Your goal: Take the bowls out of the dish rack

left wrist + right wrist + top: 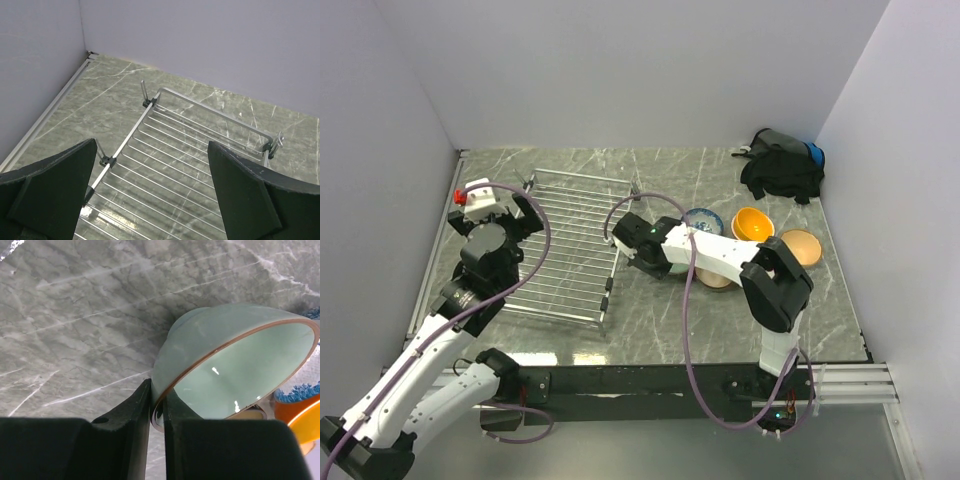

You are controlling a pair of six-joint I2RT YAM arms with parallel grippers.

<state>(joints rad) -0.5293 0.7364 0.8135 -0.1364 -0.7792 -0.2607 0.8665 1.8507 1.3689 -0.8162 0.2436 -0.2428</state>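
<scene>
while the right gripper [157, 399] pinches the pale green bowl [235, 365] by its rim, the left gripper [150, 170] hangs spread wide over the dish rack [210, 108]. a yellow-orange bowl [753, 222] sits upper right.

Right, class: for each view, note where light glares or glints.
Top view: even light, pale sheen along the table's near edge. Left wrist view: white glare on the rack's nearest wires. Right wrist view: small glints inside the green bowl.
</scene>
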